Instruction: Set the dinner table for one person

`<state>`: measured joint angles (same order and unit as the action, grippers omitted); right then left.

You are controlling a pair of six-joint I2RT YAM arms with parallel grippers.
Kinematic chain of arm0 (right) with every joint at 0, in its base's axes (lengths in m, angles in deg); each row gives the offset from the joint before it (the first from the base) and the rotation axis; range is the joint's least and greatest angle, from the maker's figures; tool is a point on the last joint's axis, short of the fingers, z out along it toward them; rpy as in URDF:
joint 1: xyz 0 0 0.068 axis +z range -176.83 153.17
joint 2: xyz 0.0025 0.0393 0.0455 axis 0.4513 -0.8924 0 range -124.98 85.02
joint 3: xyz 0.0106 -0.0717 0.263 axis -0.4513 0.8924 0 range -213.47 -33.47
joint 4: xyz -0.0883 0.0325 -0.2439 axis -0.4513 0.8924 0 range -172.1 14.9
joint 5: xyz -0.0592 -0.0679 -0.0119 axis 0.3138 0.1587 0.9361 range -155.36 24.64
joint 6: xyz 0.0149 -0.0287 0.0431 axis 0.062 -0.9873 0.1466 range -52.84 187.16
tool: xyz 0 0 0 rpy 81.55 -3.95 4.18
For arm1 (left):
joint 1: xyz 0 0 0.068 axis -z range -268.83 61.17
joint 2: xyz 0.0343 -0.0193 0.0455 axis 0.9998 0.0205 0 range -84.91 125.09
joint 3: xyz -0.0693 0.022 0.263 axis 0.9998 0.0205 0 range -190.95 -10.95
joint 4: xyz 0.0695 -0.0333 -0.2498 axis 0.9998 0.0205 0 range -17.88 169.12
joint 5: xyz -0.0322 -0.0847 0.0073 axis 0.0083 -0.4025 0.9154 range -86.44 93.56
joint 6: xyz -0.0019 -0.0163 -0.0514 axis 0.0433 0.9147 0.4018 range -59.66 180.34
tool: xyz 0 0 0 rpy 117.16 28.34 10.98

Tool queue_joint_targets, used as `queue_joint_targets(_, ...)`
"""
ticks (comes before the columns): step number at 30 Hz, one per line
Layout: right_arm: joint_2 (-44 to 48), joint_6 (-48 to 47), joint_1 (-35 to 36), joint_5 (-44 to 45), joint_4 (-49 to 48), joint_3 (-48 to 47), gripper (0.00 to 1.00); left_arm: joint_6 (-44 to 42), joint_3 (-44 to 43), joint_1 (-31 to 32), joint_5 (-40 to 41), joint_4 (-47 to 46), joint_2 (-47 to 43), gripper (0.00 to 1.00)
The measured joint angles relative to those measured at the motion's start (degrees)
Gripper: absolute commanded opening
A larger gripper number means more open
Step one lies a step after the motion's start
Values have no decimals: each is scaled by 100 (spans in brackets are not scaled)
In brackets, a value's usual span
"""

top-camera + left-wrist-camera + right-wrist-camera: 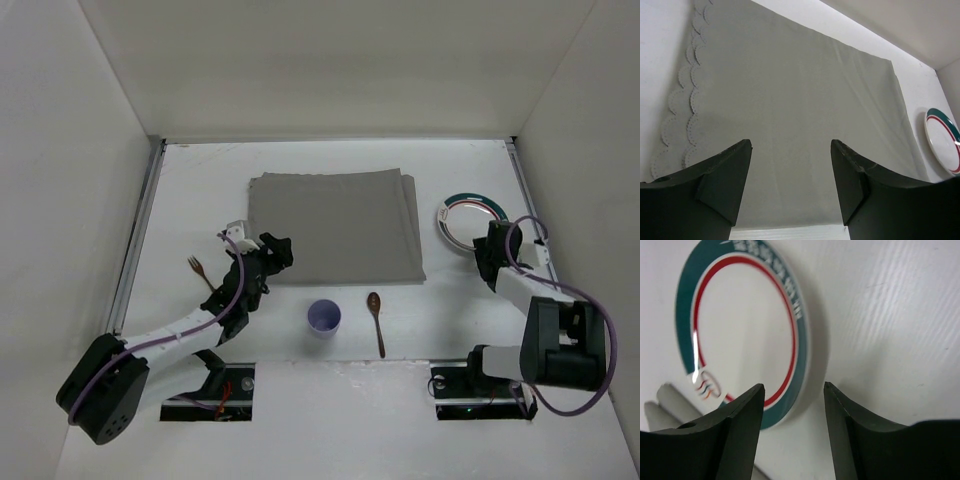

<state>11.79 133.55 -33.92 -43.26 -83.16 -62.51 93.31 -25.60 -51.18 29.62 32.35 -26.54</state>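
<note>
Evidently, left gripper (790,146) and right gripper (794,387) gape over the dinner table (450,300) (white-walled).

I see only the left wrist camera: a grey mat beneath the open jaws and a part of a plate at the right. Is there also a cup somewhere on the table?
Observer: Yes. A pale purple cup stands on the bare table, between the mat and the arm bases, not on the mat.
Operator: And is there any cutlery close to it?
Observer: A brown spoon lies just right of the cup, with its bowl toward the mat.
Operator: What is happening at the plate?
Observer: The right arm has its jaws open at the near rim of the plate, and they hold nothing.
</note>
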Motion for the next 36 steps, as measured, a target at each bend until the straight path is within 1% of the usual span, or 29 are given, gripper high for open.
queue_joint_targets(5, -579, 87, -374, -131, -321, -17, 48, -11, 4, -2, 11, -188, 90, 62)
queue_joint_targets(9, -896, 109, -538, -306, -560, -144, 33, -9, 4, -26, 11, -245, 203, 62)
queue_joint_targets(14, -1176, 188, -581, -455, -868, -238, 8, 2, 4, -66, 9, -280, 365, 62)
queue_joint_targets(16, -1147, 271, -599, -573, -1178, -240, 5, 4, 4, -66, 11, -289, 413, 62)
queue_joint_targets(18, -973, 258, -597, -649, -1440, -179, 4, 4, 4, -66, 13, -289, 426, 62)
queue_joint_targets(22, -81, 120, -520, -695, -1419, 240, 4, 11, 7, -92, 98, -315, 431, 61)
queue_joint_targets(25, 599, -160, -39, -584, -1405, 221, 5, 28, 9, -109, 201, -343, 431, 59)
queue_joint_targets(28, 800, -520, 909, -636, -1580, -98, 5, 33, 31, -188, 262, -369, 404, 55)
queue_joint_targets(30, 592, -741, 1578, -831, -1709, -452, 5, 33, 68, -269, 315, -369, 358, 54)
queue_joint_targets(32, 197, -883, 2124, -1123, -1864, -802, 5, 33, 98, -343, 402, -345, 313, 54)
queue_joint_targets(36, -767, -1034, 2824, -1681, -2046, -1331, 5, 28, 105, -415, 581, -264, 232, 54)
